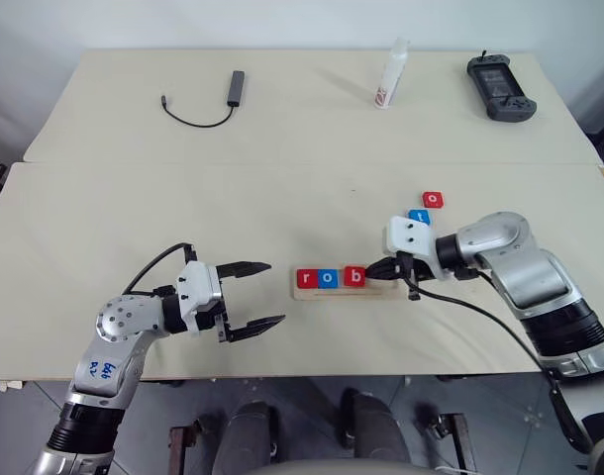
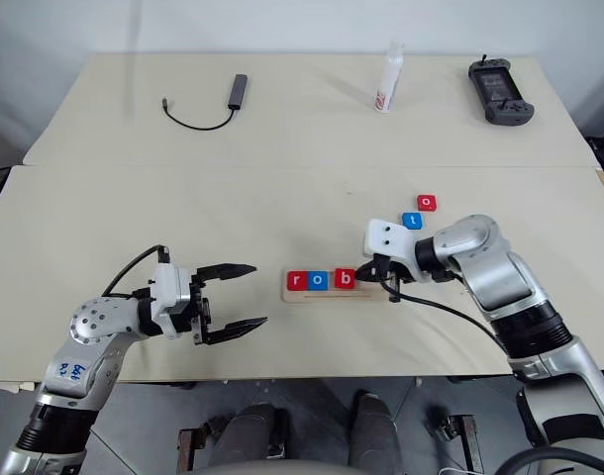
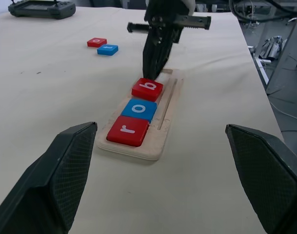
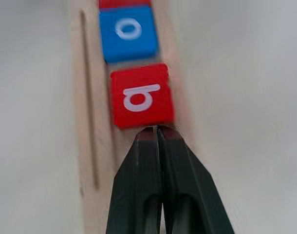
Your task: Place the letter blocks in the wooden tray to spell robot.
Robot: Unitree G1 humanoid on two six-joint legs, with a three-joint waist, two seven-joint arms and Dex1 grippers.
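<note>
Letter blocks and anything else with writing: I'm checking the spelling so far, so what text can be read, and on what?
"r" on the red block at the tray's left end.
"o" on the blue block next to it.
"b" on the red block third in the tray.
"t" on the blue block lying on the table.
"o" on the red block beside it.
Red marking on the white bottle: too small to read.
Blue scribble on the left arm's sticker: unreadable.

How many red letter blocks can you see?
3. The red square r block and red square b block sit in the pale wooden tray; the red square o block lies loose on the cream table.
</note>
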